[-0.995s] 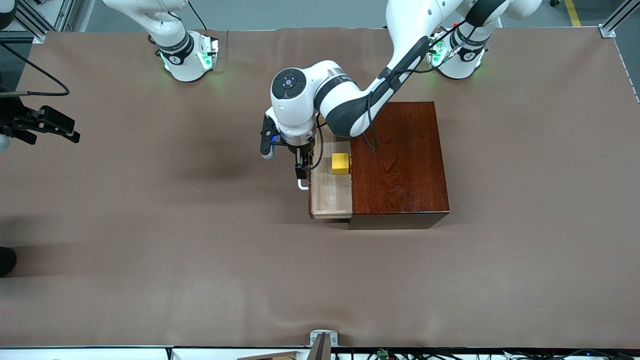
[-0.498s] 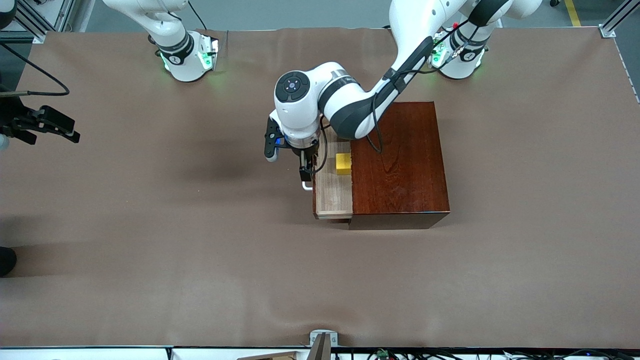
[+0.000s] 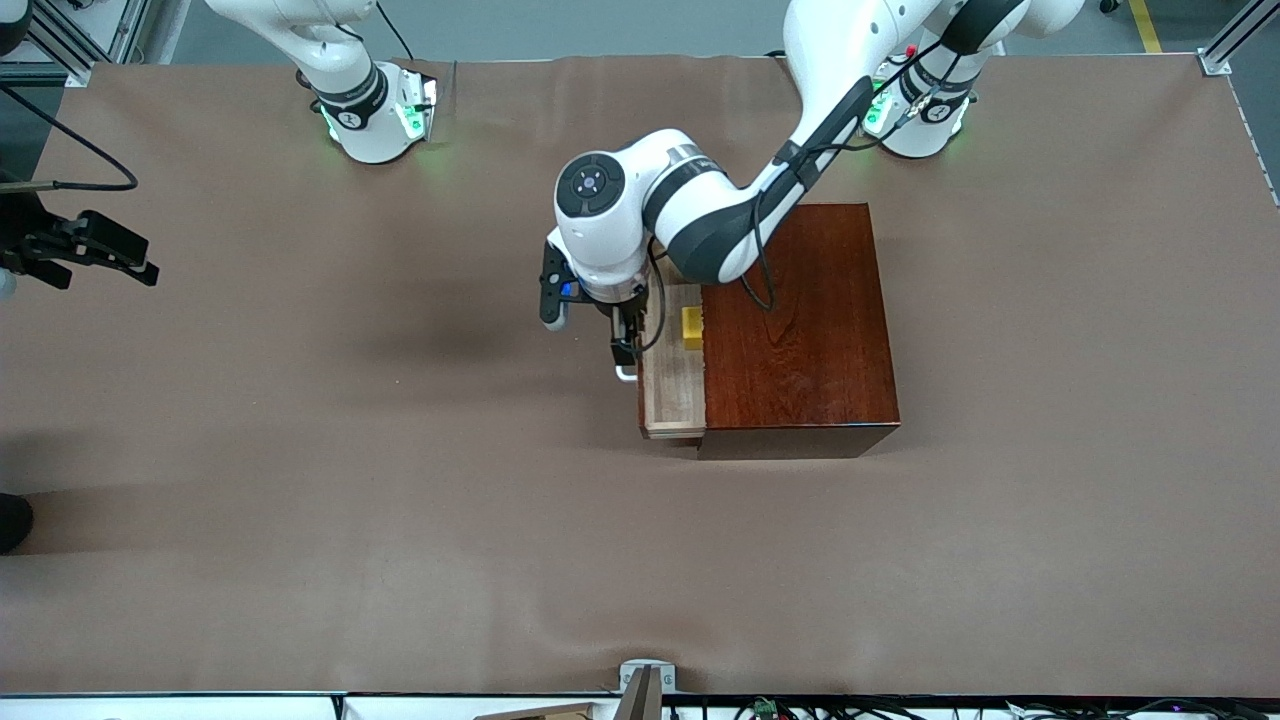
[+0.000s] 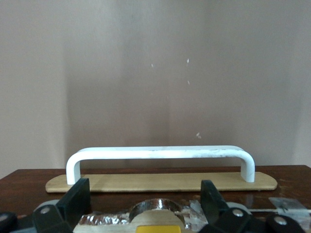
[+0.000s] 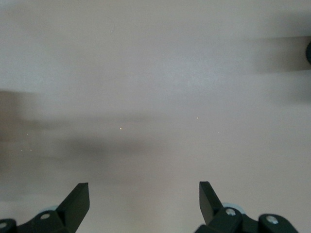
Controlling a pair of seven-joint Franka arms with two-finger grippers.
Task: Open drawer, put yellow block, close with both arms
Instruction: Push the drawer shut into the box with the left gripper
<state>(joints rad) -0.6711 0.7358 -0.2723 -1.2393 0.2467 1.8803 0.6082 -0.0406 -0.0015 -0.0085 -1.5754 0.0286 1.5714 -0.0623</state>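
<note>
Your left gripper [image 3: 624,348] sat at the front of the drawer [image 3: 672,385], fingers [image 4: 77,196] spread wide and holding nothing, with the white handle [image 4: 160,153] just ahead of them in the left wrist view. The drawer stood partly out of the dark wooden box [image 3: 795,325], toward the right arm's end of the table [image 3: 300,450]. You had the yellow block [image 3: 691,327] lying in the drawer tray, close against the box edge. Your right gripper [image 3: 100,248] waited over the table edge at the right arm's end, fingers [image 5: 77,199] apart and empty, only bare table beneath it.
</note>
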